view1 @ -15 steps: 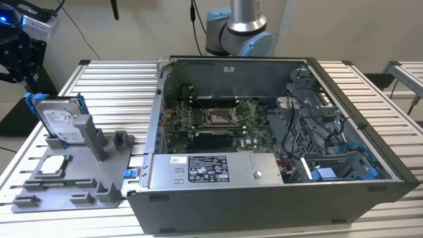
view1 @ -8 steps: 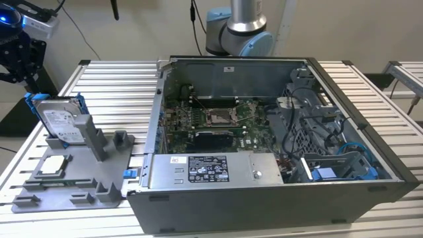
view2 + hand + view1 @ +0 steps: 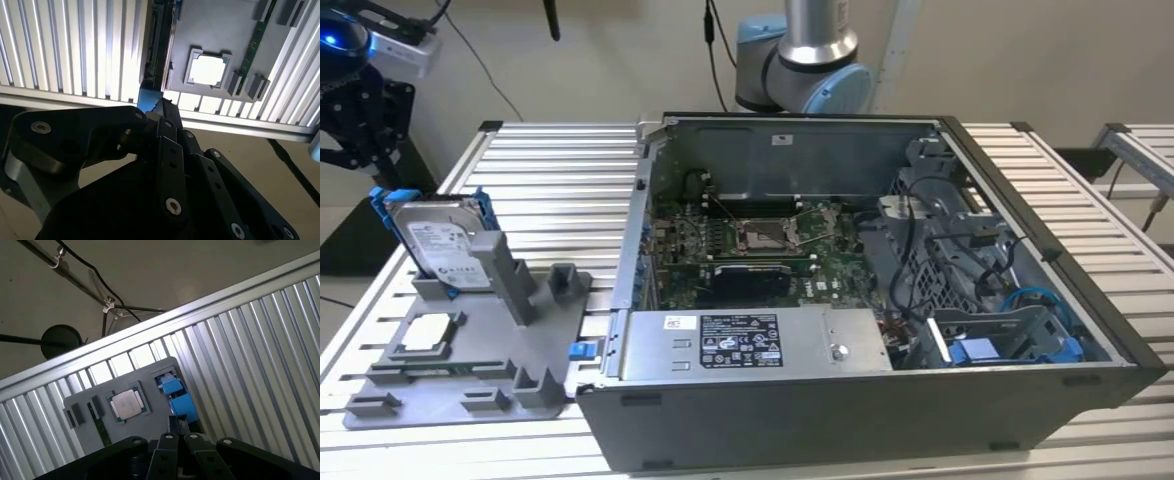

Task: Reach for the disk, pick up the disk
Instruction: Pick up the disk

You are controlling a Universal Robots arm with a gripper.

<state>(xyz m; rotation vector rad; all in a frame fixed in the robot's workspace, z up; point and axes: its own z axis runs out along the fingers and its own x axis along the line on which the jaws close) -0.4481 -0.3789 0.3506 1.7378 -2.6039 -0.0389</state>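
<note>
The disk (image 3: 438,243) stands on edge in a grey holder (image 3: 520,375) at the exterior view's left, its white label facing the camera and a blue bracket around it. My gripper (image 3: 360,150) hangs above and slightly behind it, its fingertips closed on the bracket. In the second wrist view the disk (image 3: 156,50) is edge-on just beyond the black gripper (image 3: 160,107). The first wrist view has the disk's blue bracket (image 3: 176,396) just past the gripper (image 3: 175,440).
A small square silver chip (image 3: 427,335) lies in the holder near the disk. A large open computer case (image 3: 854,300) fills the middle and right of the slatted aluminium table (image 3: 547,170). The arm's base (image 3: 801,60) stands behind the case.
</note>
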